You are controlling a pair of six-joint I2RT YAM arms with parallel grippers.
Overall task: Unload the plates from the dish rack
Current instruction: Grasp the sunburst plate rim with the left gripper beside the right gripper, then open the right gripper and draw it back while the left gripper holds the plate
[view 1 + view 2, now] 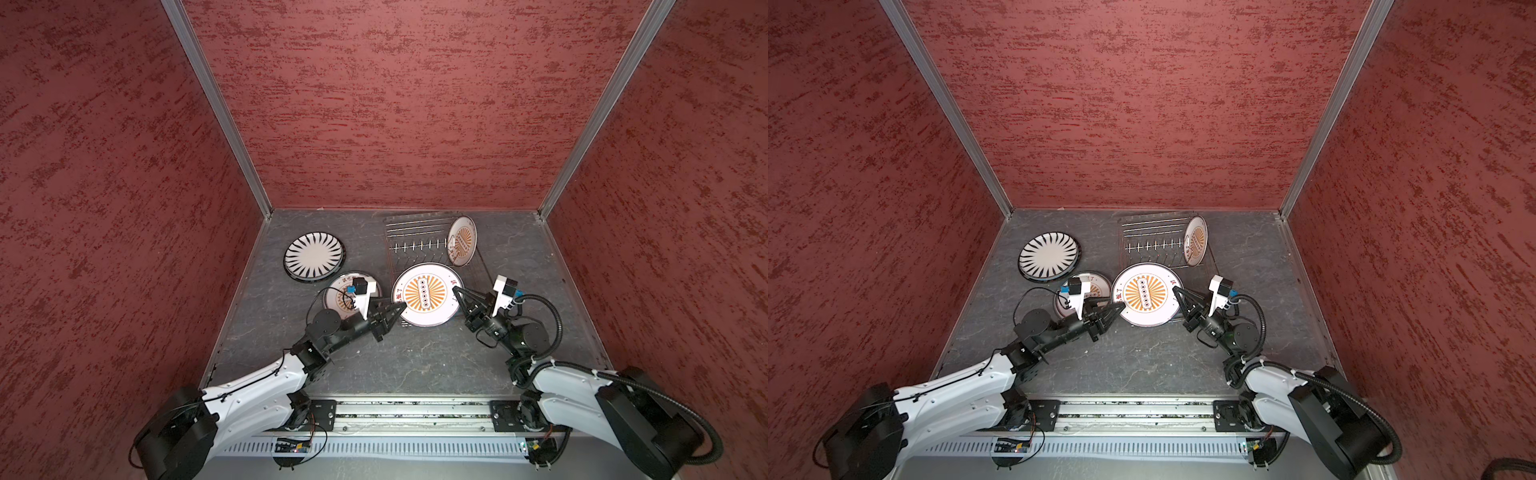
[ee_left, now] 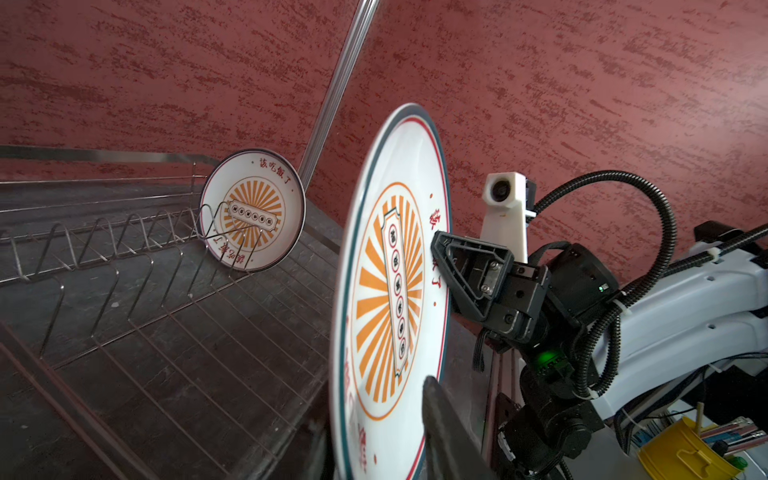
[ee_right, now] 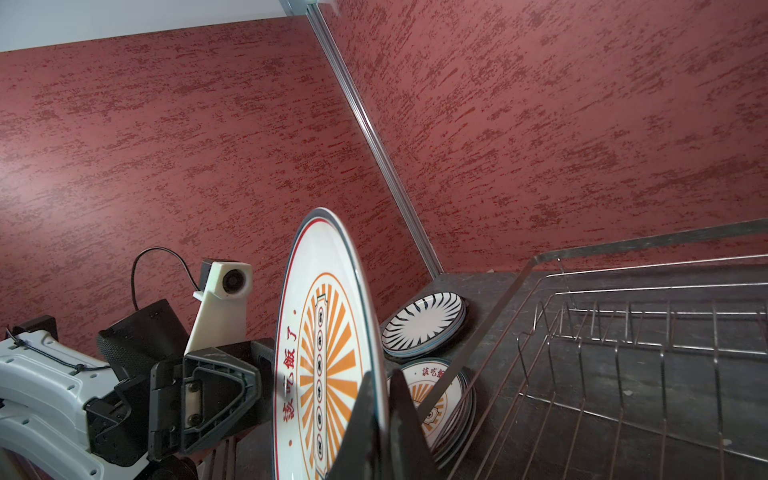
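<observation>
Sunburst plate (image 1: 424, 294) (right end effector (image 1: 456, 291) pinching rim) meets left end effector (image 1: 402, 306).

Soft even light, faint shadows; wide-angle stretch at edges; right claw (image 3: 382, 374), plate (image 3: 299, 432) blurred close-up.

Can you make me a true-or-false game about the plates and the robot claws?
One small sunburst plate stands in the dish rack. True.
The black-striped plate is in the rack. False: it lies on the table, left of the rack.
The right claw pinches the big sunburst plate by its rim. True.
The rack is full of plates. False: only the small plate stands there.
The left claw is at the black-striped plate. False: it is at the big sunburst plate's rim.
</observation>
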